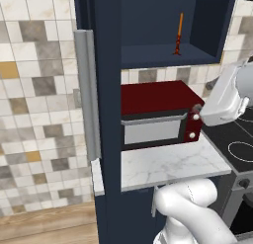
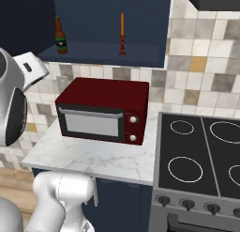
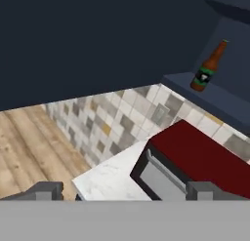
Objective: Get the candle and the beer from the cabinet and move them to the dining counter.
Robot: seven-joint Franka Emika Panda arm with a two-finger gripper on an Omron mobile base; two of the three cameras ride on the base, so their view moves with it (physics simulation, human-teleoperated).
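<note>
**Claw open, candle and beer on the cabinet shelf**

The cabinet [image 1: 106,65] stands open, its door swung out edge-on in the left base view, with the long silver handle [image 1: 88,95] running down it. Inside, on the cabinet's bottom shelf, the candle [image 2: 122,34] stands upright on its small flared holder. The beer [image 2: 60,36] stands upright on the same shelf, well apart from the candle and nearer the open door. Nothing touches either of them.

Below the shelf, a red microwave [image 2: 103,109] sits on the small marble bench [image 2: 89,156], with a black stove [image 2: 201,156] just beside it.

In the hand view, the claw [image 3: 126,191] has its two dark tips spread wide with nothing between them. It hangs above the microwave's corner and the bench edge, well short of the beer.
</note>
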